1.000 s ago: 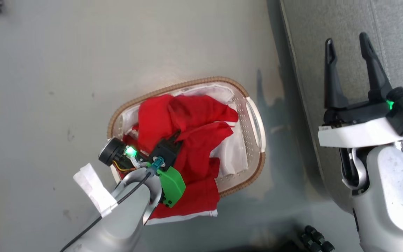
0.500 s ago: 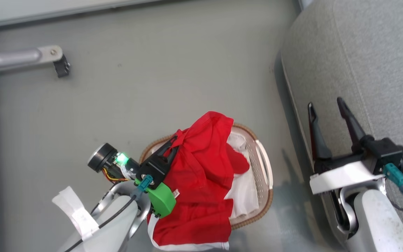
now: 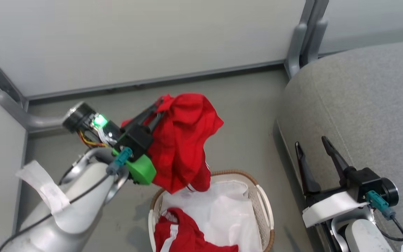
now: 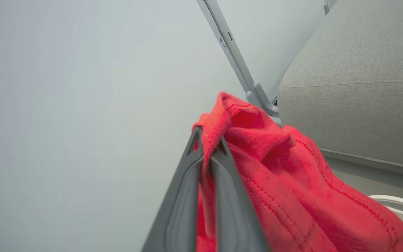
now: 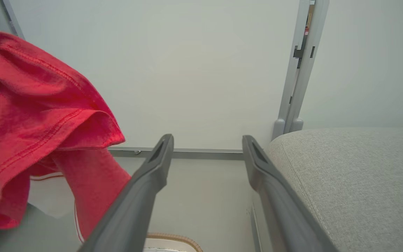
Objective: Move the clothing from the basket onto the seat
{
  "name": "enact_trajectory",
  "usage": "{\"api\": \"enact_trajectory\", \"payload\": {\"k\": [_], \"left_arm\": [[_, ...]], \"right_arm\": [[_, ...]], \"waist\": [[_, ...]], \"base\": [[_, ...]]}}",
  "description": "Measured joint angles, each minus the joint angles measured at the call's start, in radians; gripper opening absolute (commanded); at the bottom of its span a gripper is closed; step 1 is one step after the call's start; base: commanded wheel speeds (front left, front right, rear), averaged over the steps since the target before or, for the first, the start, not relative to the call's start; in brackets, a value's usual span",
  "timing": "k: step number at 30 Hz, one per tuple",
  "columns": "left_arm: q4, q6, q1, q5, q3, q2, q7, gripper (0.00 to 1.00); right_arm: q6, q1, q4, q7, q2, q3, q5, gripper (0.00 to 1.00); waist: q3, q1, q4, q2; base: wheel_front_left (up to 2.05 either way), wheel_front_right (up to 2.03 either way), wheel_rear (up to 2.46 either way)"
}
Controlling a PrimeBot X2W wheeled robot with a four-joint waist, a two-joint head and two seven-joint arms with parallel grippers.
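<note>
Because my left fingers [image 4: 182,203] pinch just 1 fold of the red clothing [image 3: 180,140], it could slip free mid-swing toward the seat [image 3: 362,105]. It hangs above the basket [image 3: 261,210], long axis vertical, loose end pointing down. Another red garment [image 3: 187,238] lies inside; my right fingers [image 5: 149,178] stand spread, empty.

left gripper [image 3: 157,106] held high, fingers pinched together | right gripper [image 3: 310,142] low, fingers spread wide

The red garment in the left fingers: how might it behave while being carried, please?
Likely floppy: the red garment droops in folds from the left fingers. Probably light, since a small pinch holds it. Its hem may snag the basket.
</note>
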Motion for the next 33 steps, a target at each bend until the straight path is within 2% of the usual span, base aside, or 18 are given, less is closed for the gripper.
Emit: {"api": "enact_trajectory", "payload": {"k": [9,15,24,33], "left_arm": [[-0.03,-0.005,-0.159,-0.042,0.007,0.055,0.025,0.0],[-0.03,-0.006,-0.216,-0.068,0.013,0.056,0.027,0.0],[-0.043,-0.006,-0.254,-0.074,-0.01,0.02,0.043,0.0],[-0.047,0.001,-0.295,-0.078,-0.034,-0.039,0.072,0.0]], "right_arm": [[0.0,0.01,0.019,0.0,0.0,0.042,0.0,1.0],[0.0,0.002,0.033,0.0,0.0,0.086,-0.018,1.0],[0.0,-0.068,0.067,0.0,0.0,0.166,-0.017,1.0],[0.0,-0.192,0.106,0.0,0.0,0.334,0.057,1.0]], "waist": [[-0.092,0.0,-0.015,0.0],[-0.104,0.0,-0.035,0.0],[-0.112,0.0,-0.029,0.0],[-0.119,0.0001,0.004,0.0]], "base": [[0.0,0.0,0.0],[0.0,0.0,0.0],[0.0,0.0,0.0],[0.0,0.0,0.0]]}}
